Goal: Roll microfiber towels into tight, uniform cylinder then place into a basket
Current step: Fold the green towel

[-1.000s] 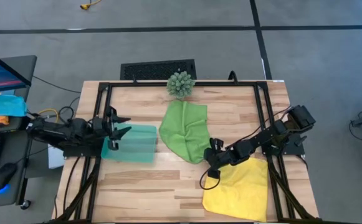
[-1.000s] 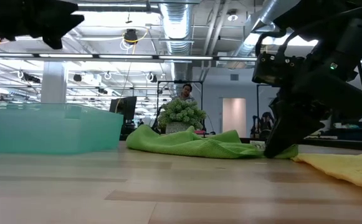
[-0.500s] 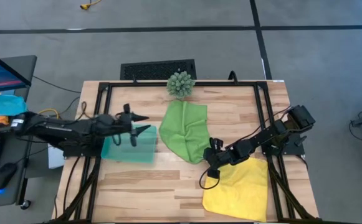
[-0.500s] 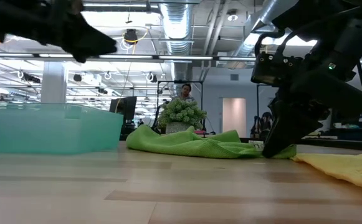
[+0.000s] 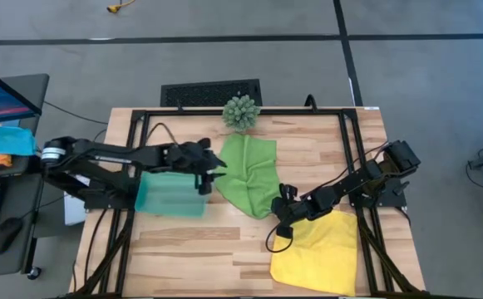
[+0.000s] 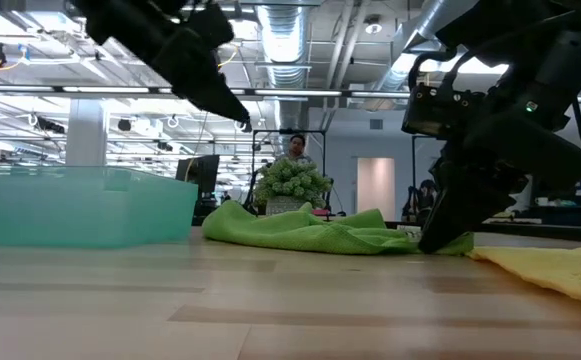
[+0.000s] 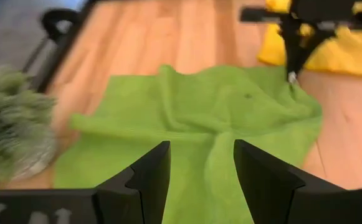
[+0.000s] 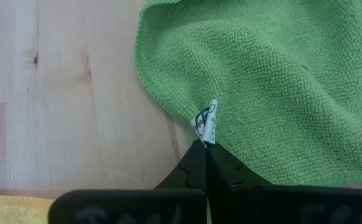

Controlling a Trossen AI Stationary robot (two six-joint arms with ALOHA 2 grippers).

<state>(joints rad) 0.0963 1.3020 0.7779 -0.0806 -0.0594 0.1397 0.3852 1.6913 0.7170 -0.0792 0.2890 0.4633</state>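
Left gripper point(image 5: 214, 166) raised, jaws apart; right gripper point(image 5: 281, 218) low, jaws closed.

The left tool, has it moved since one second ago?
Yes. In the high view the left tool has travelled from the basket's outer side across it, toward the green towel, and now hangs open over the towel's left edge.

Around the green towel point(image 5: 245, 174), bare counter point(image 5: 208, 249) lies open along the near edge, in front of the basket point(image 5: 170, 195). The plant point(image 5: 241, 111) blocks the towel's far edge, the basket its left side. The right gripper point(image 5: 279, 221) and yellow towel point(image 5: 320, 253) crowd its near-right corner, and the left gripper point(image 5: 214, 169) hangs over its left edge.
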